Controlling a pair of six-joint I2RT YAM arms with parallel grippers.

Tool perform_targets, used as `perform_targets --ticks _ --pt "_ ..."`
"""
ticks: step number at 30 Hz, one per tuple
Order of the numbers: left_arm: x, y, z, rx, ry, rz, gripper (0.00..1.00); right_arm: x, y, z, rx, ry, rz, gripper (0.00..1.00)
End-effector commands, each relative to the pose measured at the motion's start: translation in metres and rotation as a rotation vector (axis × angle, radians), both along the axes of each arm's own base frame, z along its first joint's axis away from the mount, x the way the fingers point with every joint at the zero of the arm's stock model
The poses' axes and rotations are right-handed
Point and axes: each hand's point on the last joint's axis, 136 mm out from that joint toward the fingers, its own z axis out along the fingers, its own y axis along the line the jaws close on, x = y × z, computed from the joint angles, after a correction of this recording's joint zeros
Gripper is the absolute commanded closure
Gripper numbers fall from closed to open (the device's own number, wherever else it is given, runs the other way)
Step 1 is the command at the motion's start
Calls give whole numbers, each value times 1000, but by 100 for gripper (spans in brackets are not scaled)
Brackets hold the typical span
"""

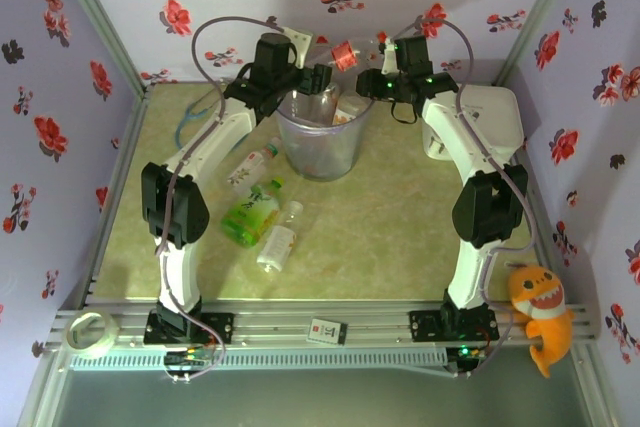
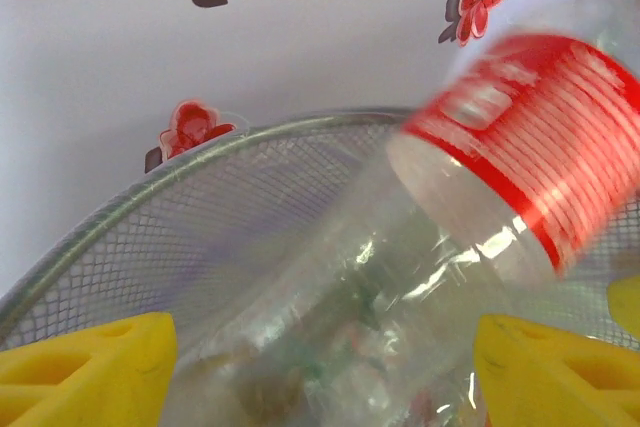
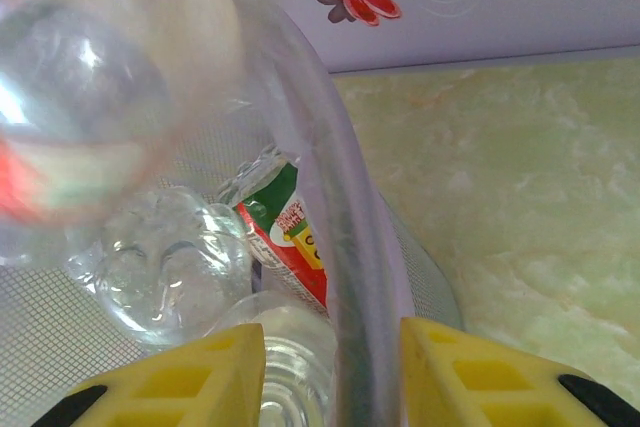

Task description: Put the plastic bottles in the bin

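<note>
The bin [image 1: 320,147] stands mid-table with several plastic bottles inside, among them a red-and-green-labelled one [image 3: 290,232] and a clear one [image 3: 150,267]. My left gripper [image 1: 316,79] hangs over its far-left rim [image 2: 200,162], fingers [image 2: 90,372] wide apart, open [image 2: 325,377]. A blurred red-labelled bottle [image 2: 520,147] tilts between them, pointing down into the bin. My right gripper [image 1: 370,84] hangs part open over the bin's right rim [image 3: 340,247]. Three more bottles lie on the table at left: one white-labelled [image 1: 250,165], one green-labelled [image 1: 252,212], one clear [image 1: 280,239].
A white box [image 1: 437,152] sits behind the right arm. A blue stethoscope tube [image 1: 185,127] curls at the far left. On the front rail are a tape roll [image 1: 88,332], a small card [image 1: 326,330] and an orange shark toy [image 1: 540,312]. Flowered walls enclose the table.
</note>
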Motion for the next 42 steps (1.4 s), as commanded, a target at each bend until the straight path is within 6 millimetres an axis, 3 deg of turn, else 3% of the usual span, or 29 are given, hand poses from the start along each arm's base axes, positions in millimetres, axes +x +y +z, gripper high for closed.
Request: perform_targets --ticks 1,11,18,27,36,42 --pt "-4 9 14 13 -33 7 22 -20 17 -34 -31 103 65 61" --pt "-27 13 54 -44 -83 -26 22 -20 22 -33 -10 100 84 61" --pt "-37 18 67 -78 -73 -19 21 -22 22 -27 -8 87 87 53" --pt "-28 22 49 -73 -15 11 22 -35 15 16 -9 -2 102 27" --pt "-21 31 36 -77 15 38 22 -53 -14 70 -65 -127 64 19" --pt "-19 31 28 -73 29 41 22 -43 -46 82 -96 -161 -29 20"
